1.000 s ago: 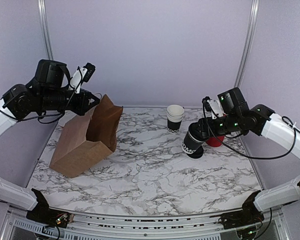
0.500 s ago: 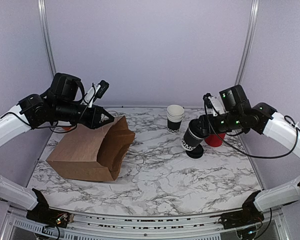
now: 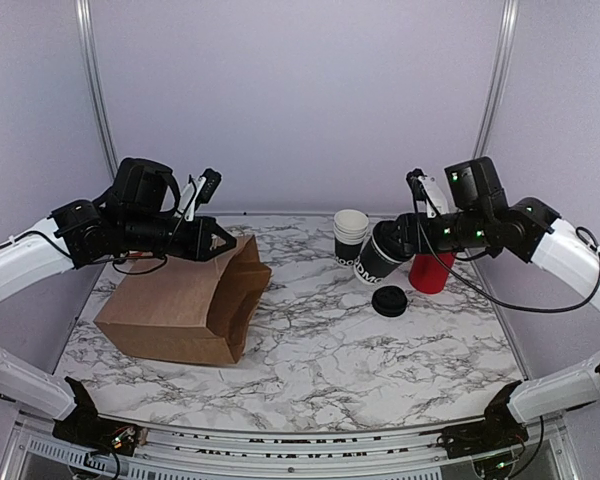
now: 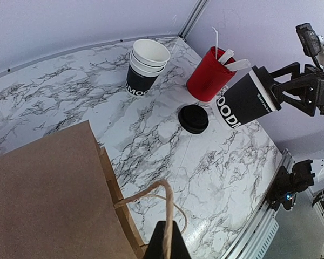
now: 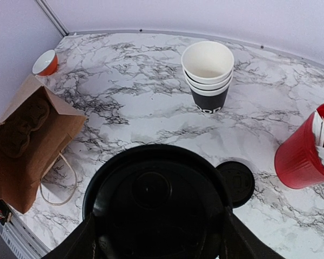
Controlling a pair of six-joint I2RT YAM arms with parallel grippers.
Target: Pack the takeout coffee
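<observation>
my right gripper (image 3: 404, 238) is clamped across the takeout coffee (image 3: 376, 261), one finger on each side near its lidded end. the jaws stand wide round the cup and grip it. the cup is off the table (image 3: 320, 370) and tilted, its base pointing down and to the left, its black lid turned back toward my wrist. it hangs at the far right of the table, just right of the stack of white-rimmed cups (image 3: 350, 236) and just left of the red holder (image 3: 430, 273). the low pile of black lids (image 3: 388, 301) lies on the marble below it, on the near side.

my left gripper (image 3: 220, 241) is pressed together on a thin twine handle (image 4: 161, 200) of the paper bag (image 3: 180, 310) — the loop runs up from the bag's edge and into my fingertips. the bag lies on its side at the left of the table, its mouth facing right toward the cup, well apart from it.

a small orange bowl (image 5: 45, 62) sits at the far left, behind the bag.
</observation>
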